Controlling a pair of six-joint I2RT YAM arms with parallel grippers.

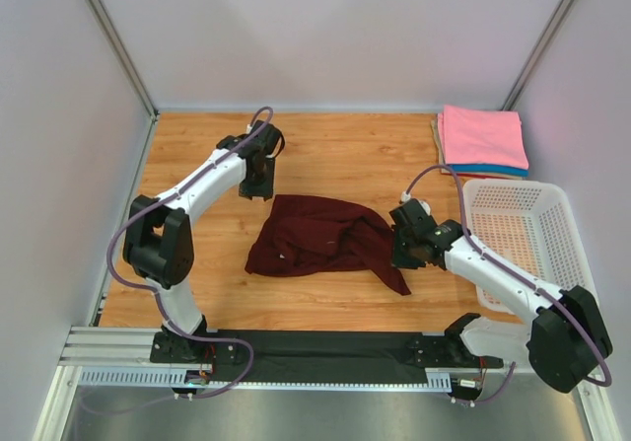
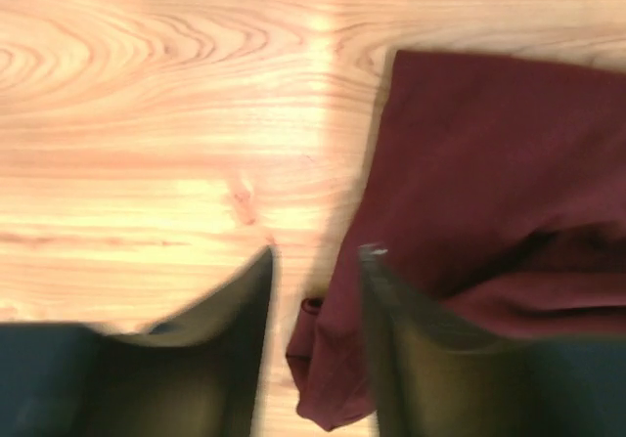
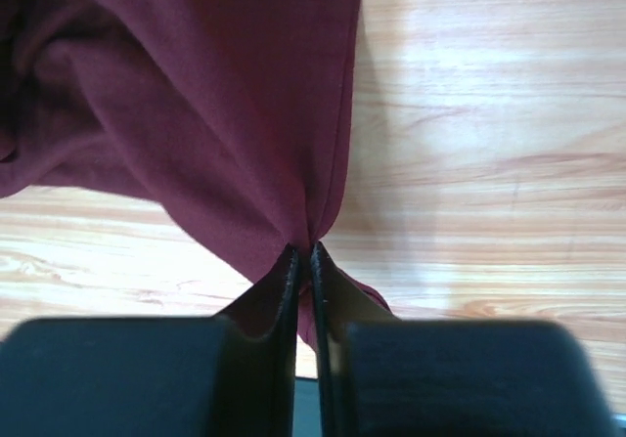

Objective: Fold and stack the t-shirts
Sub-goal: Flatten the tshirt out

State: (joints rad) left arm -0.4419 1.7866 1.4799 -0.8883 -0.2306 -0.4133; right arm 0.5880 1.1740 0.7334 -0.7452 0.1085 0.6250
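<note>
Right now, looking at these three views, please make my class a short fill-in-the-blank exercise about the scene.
1. The right claw is ____ on the maroon t-shirt.
2. The top folded t-shirt of the far stack is ____.
3. The white perforated basket stands beside the ____ arm.
Missing words: shut, pink, right.

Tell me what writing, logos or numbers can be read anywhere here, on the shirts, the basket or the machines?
No text can be read in any view.
maroon t-shirt: plain cloth; any neck label is too small to make out.
folded t-shirts: plain, no print shows.
white basket: no marking visible.
</note>
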